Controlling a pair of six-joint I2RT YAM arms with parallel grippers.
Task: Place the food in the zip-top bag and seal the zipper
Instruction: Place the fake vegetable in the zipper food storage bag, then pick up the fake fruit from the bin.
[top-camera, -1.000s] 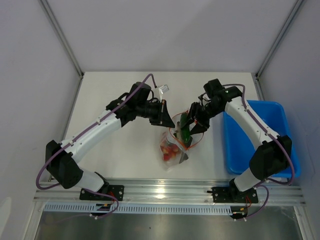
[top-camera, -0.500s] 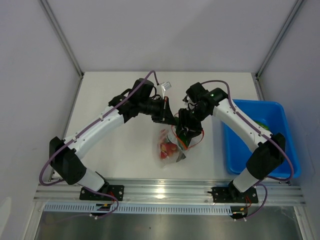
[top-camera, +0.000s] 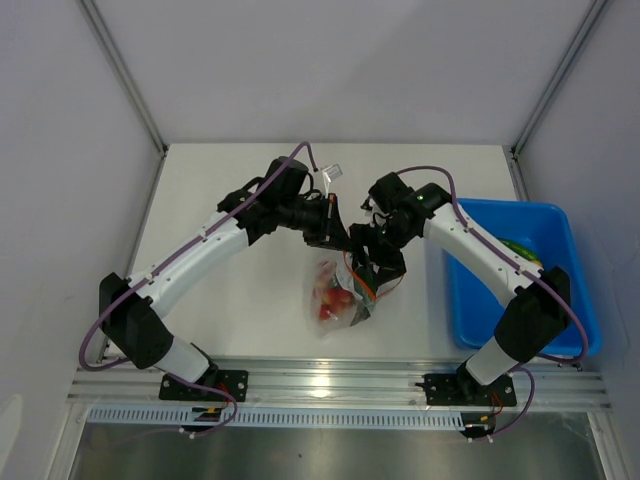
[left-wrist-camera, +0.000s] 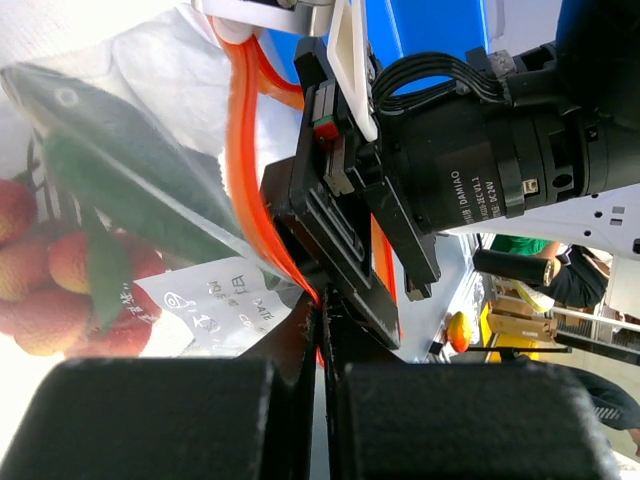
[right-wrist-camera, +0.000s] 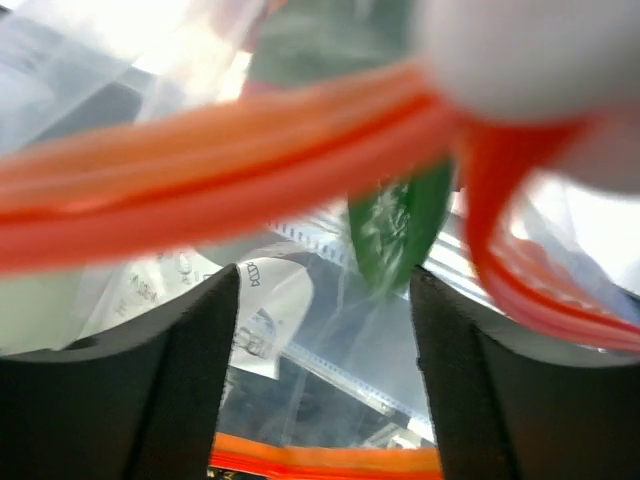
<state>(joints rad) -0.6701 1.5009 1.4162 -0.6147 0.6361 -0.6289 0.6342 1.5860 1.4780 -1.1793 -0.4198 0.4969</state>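
Bag (top-camera: 335, 300), mid-worktop (top-camera: 240, 300) nr front edge: we judge film thin, slippery, floppy; better hold on stiffer zipper (left-wrist-camera: 240, 190). L claw (left-wrist-camera: 322, 345) clamped on zipper; R claw (right-wrist-camera: 325, 330) apart.

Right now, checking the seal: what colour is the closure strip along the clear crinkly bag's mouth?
Orange-red closure strip, clearest from left wrist.

right pincer (top-camera: 368, 264) at bag (top-camera: 335, 305) mouth, bin (top-camera: 466, 310) beyond
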